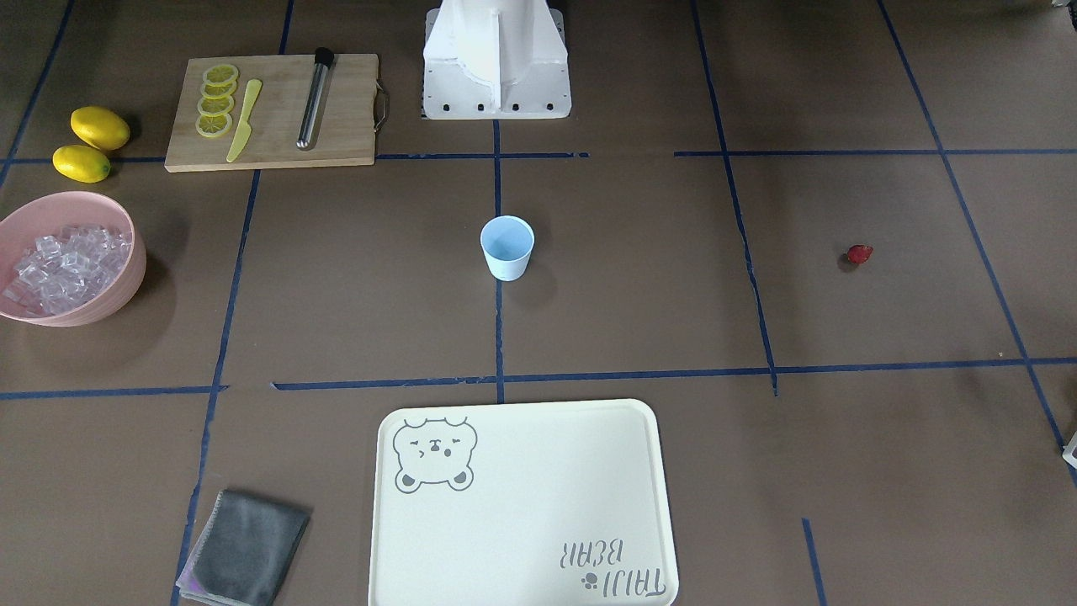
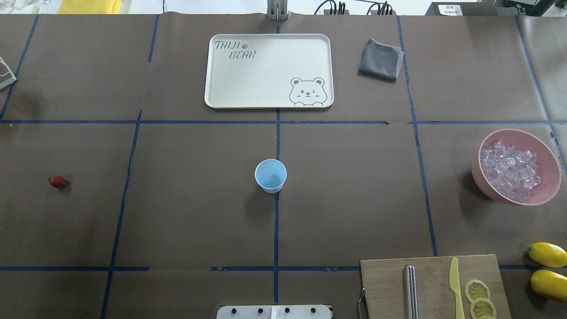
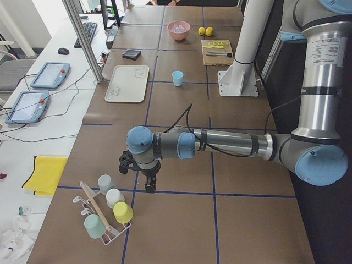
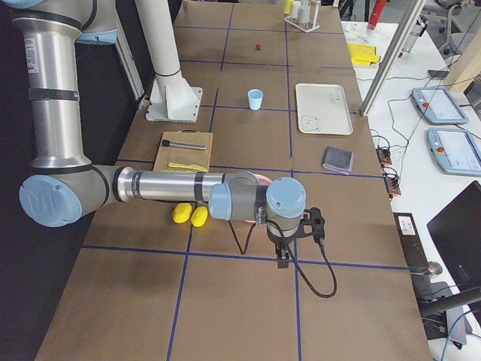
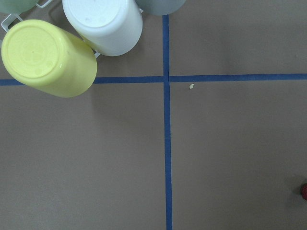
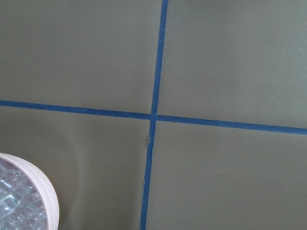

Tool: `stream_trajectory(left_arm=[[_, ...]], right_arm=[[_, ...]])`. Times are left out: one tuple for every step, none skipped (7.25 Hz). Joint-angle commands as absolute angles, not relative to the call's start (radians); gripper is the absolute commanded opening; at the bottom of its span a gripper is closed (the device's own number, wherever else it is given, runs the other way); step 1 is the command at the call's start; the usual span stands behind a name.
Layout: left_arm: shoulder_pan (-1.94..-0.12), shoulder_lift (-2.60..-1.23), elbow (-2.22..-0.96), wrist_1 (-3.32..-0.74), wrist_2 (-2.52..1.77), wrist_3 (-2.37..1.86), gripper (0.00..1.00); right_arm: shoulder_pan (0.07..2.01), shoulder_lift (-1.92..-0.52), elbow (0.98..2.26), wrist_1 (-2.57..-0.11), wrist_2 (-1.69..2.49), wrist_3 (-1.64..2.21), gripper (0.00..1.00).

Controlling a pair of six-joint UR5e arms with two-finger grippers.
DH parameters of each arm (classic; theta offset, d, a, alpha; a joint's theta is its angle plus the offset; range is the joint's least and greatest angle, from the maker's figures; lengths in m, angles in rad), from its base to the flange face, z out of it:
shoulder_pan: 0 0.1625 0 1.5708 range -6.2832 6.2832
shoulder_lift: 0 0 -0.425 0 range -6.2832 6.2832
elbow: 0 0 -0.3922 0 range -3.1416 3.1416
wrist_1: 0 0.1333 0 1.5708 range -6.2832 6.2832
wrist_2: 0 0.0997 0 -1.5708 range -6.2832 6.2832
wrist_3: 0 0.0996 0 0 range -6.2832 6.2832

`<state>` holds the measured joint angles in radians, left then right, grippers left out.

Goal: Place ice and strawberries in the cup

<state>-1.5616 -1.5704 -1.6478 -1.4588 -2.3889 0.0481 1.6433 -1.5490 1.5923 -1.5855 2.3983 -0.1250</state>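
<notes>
The pale blue cup (image 1: 507,247) stands upright and empty at the table's middle, also in the overhead view (image 2: 270,176). The ice (image 1: 63,268) fills a pink bowl (image 2: 551,177) on the robot's right. One dark-red strawberry (image 2: 56,181) lies alone on the robot's left and shows at the edge of the left wrist view (image 5: 304,190). My left gripper (image 3: 147,184) hangs over the table's left end, beyond the strawberry. My right gripper (image 4: 284,259) hangs over the right end, just past the bowl. I cannot tell whether either is open or shut.
A cream tray (image 2: 221,88) and grey cloth (image 2: 380,60) lie on the far side. A cutting board (image 1: 345,126) holds lemon slices, a yellow knife and a metal muddler; two lemons (image 1: 91,141) lie beside it. A rack of upturned cups (image 3: 113,212) stands by my left gripper.
</notes>
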Motion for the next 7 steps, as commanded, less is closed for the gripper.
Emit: stream_trajectory(left_arm=[[-1.562, -1.569, -1.649, -1.459, -2.388, 0.048, 1.00], [-1.562, -1.569, -1.649, -1.459, -2.388, 0.049, 1.00], [-1.562, -1.568, -1.649, -1.459, -2.390, 0.049, 1.00], [-1.562, -1.568, -1.649, -1.459, -2.390, 0.049, 1.00], [-1.562, -1.568, -1.651, -1.459, -2.390, 0.049, 1.00], [-1.562, -1.568, -1.649, -1.459, -2.390, 0.049, 1.00], [-1.562, -1.568, -1.649, -1.459, -2.390, 0.049, 1.00]], right_arm=[[1.564, -1.549, 1.671, -1.588, 2.411, -0.086, 0.99], [1.513, -1.549, 1.737, -1.585, 2.404, 0.017, 0.95], [1.488, -1.552, 1.779, -1.586, 2.398, 0.024, 0.95], [1.461, -1.557, 1.816, -1.586, 2.395, 0.043, 0.95], [1.421, -1.559, 1.860, -1.585, 2.387, 0.111, 0.95], [1.384, -1.559, 1.883, -1.583, 2.366, 0.124, 0.96], [1.356, -1.565, 1.882, -1.565, 2.347, 0.124, 0.96]])
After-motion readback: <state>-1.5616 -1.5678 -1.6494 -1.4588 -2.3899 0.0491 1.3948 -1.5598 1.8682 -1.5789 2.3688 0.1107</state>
